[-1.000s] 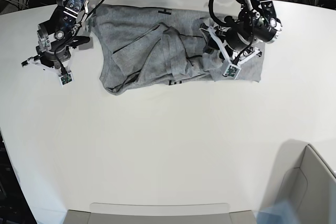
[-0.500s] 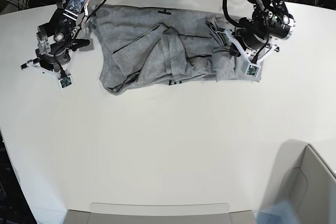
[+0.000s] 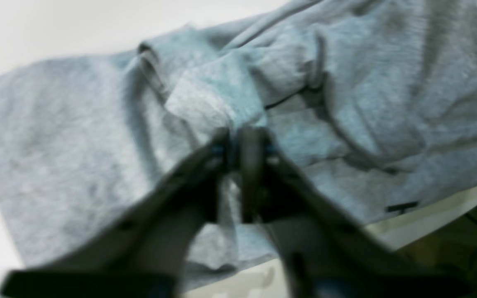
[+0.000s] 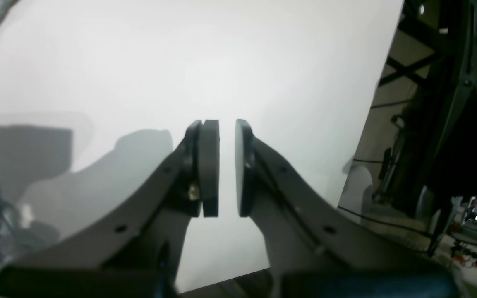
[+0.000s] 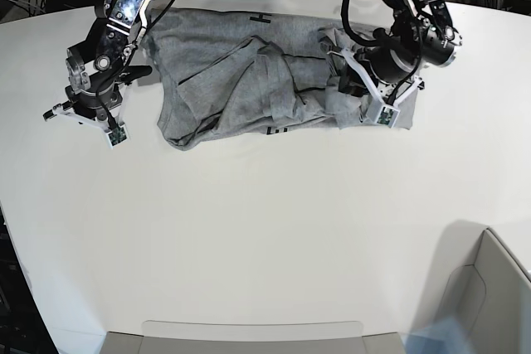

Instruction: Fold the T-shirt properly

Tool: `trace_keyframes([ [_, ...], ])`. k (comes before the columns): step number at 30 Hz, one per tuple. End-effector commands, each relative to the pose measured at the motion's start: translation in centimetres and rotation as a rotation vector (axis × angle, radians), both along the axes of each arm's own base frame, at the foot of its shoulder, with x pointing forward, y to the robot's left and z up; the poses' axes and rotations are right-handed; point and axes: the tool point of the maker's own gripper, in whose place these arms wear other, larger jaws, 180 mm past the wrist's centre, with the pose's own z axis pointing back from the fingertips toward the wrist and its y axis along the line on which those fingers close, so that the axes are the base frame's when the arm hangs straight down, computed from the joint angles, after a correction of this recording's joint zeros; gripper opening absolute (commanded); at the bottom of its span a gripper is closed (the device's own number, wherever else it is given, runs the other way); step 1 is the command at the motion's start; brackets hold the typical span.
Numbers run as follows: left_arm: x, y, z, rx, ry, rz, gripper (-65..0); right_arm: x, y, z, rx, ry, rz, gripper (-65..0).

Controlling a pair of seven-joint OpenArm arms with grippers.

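While the T-shirt (image 5: 249, 80) is lying crumpled along the far edge of the white table (image 5: 265, 238), the left gripper (image 3: 233, 142) is holding up its bunched sleeve end. In the blurred left wrist view its two fingers are standing almost together, with a raised ridge of grey cloth rising right at their tips and a thin strip showing between them, so it is pinching a fold of the T-shirt. Beyond the tips, more wrinkled fabric is spreading away to both sides.

Off the garment's other end, the right gripper (image 4: 226, 165) is hovering over bare table, its flat pads (image 4: 210, 165) facing each other with a narrow gap and nothing between them. Only a sliver of grey cloth is showing at the edge of its view, well to the side of the fingers.
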Motion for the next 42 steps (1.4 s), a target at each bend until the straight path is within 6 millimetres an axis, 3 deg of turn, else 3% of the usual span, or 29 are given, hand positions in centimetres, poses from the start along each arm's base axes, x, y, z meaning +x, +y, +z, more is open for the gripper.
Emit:
trace_keyframes([
  [1, 0.6, -0.1, 0.9, -0.01, -0.039, 0.001, -46.3, 0.6, 0.3, 0.8, -0.007, -0.022, 0.023, -57.2],
  [3, 0.6, 0.0, 0.9, -0.008, -0.041, 0.003, -44.6, 0.7, 0.5, 0.8, -0.006, -0.021, 0.03, -57.2],
  [6, 1.0, 0.2, 1.2, -0.005, -0.053, 0.005, -47.1, 0.8, 0.8, 0.8, -0.005, -0.022, 0.04, -57.2],
  [13, 3.7, 0.3, 3.2, -0.005, -0.134, 0.008, -65.0, 1.0, 0.9, 0.9, -0.005, -0.027, 0.043, -57.2],
  [15, 4.2, 1.0, 3.6, -0.001, -0.148, 0.032, -65.0, 1.0, 1.0, 0.9, -0.014, -0.022, 0.05, -57.2],
  [20, 4.1, 5.1, 3.5, 0.02, -0.145, 0.166, -65.0, 0.7, 0.1, 1.2, -0.071, -0.002, 0.03, -57.2],
  [26, 3.1, 6.4, 1.2, 0.025, -0.067, 0.18, -65.0, 0.7, 0.1, 1.2, -0.071, -0.002, 0.03, -57.2],
  [30, 2.6, 6.1, -0.1, 0.006, -0.025, 0.176, -65.0, 0.9, 0.1, 1.3, -0.071, -0.007, 0.03, -57.2],
  [39, 2.5, -0.4, -0.7, -0.028, -0.001, -0.032, -65.0, 2.0, 0.2, 2.4, -0.062, -0.047, 0.018, -57.2],
  [42, 2.3, -1.6, -1.2, -0.042, 0.016, -0.07, -65.0, 2.1, 0.2, 2.5, -0.062, -0.051, 0.017, -57.2],
])
